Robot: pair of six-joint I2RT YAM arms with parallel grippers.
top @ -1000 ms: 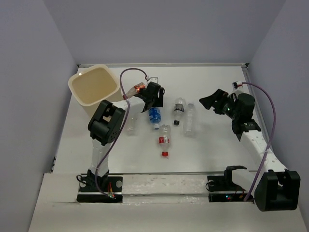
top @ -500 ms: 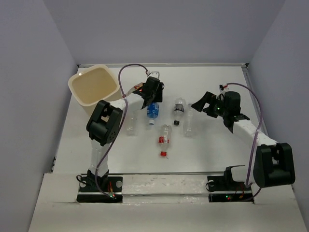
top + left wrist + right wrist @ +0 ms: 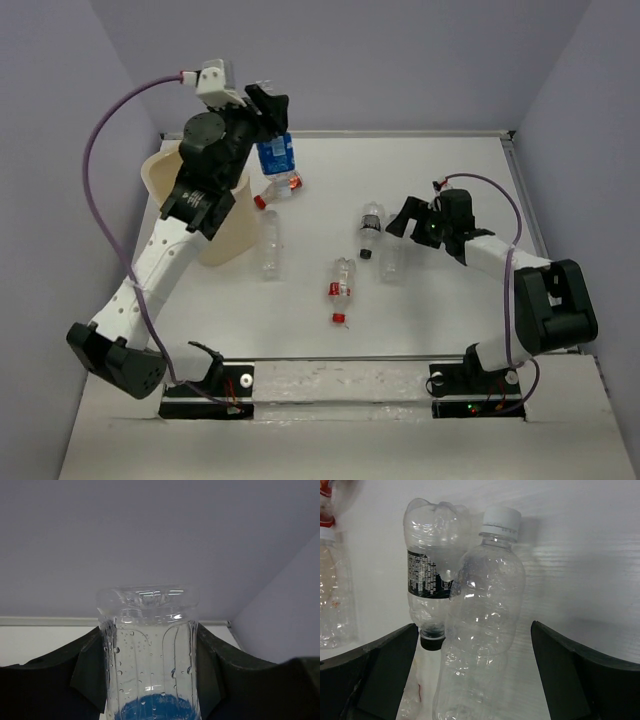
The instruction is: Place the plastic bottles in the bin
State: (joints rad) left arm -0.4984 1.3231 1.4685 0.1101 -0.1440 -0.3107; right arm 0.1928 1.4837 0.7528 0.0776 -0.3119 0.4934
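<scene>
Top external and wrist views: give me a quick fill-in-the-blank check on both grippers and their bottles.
The lifted bottle in the left gripper has a ____ label. The right gripper is ____, with the white-capped bottle ahead of it. Beside that lies a black-labelled bottle whose cap is ____.
Missing words: blue; open; black.

Overhead view bright, even and diffuse; table (image 3: 450, 300) close to blown white, shadows faint and soft-edged. Left wrist: blue bottle (image 3: 150, 655) sharp, droplets readable, small glints at its upper end; left fingers (image 3: 87, 675) flat black, no detail. Right wrist: capped bottle (image 3: 482, 620) crisp with white highlights, soft shadow to its right; right fingers (image 3: 570, 680) dark; top-left corner smeared.
</scene>
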